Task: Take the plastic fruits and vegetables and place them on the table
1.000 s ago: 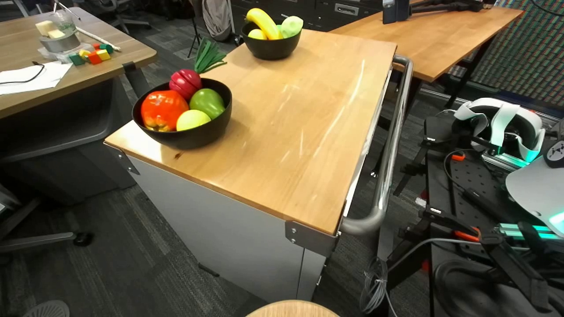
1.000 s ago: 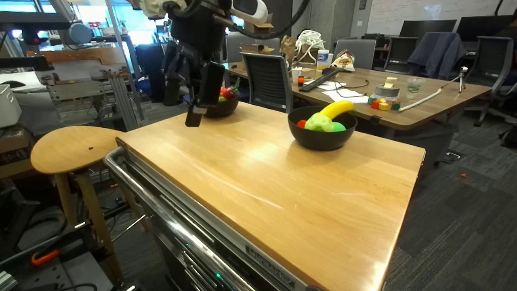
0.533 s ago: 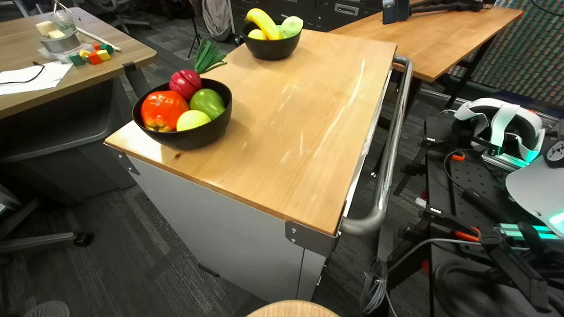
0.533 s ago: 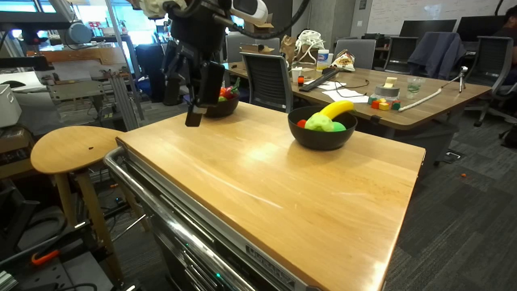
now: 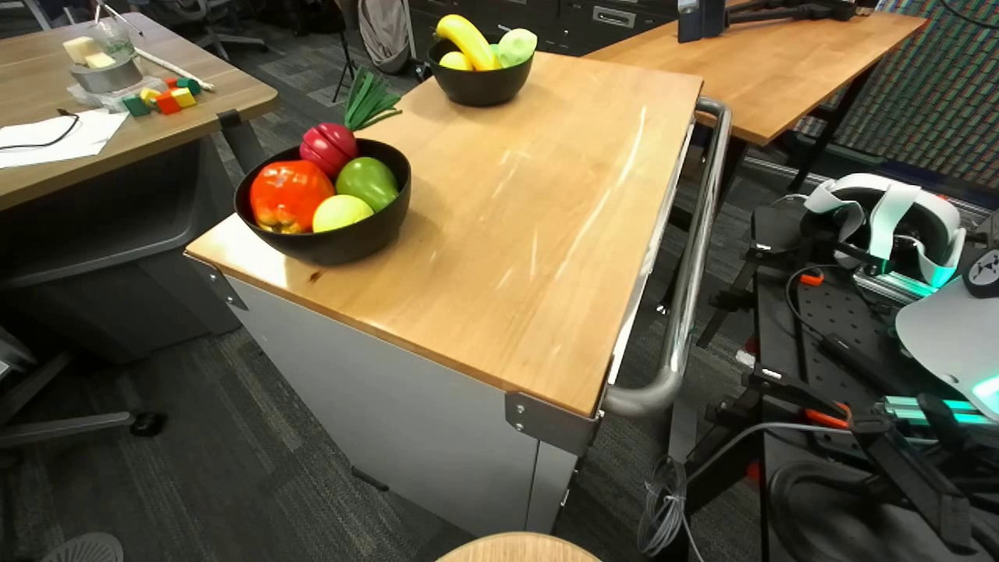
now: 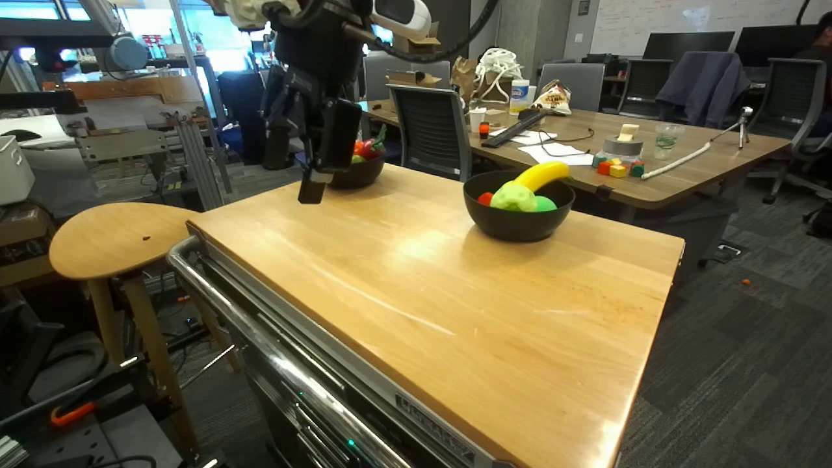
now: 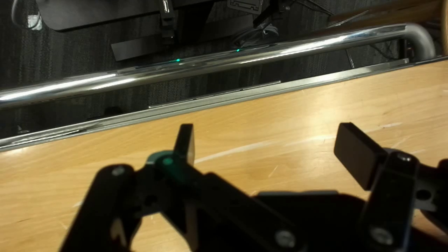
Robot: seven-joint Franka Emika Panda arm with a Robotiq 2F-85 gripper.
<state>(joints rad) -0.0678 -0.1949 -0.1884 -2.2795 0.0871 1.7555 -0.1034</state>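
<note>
My claw (image 7: 267, 148) hangs spread, holding nothing, above the desk (image 5: 507, 234); clipping a black bowl (image 5: 343, 248) could spill its radish (image 5: 328, 148).

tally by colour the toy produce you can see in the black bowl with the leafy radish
Red radish: 1
Orange-red piece: 1
Green piece: 1
Yellow-green piece: 1
Total in sight: 4

Distant windows (image 6: 153, 21) burn out to pure white | glare bleaches patches of the table (image 6: 416, 299) in both exterior views | the floor (image 7: 73, 52) lies in near-black gloom in the wrist view
</note>
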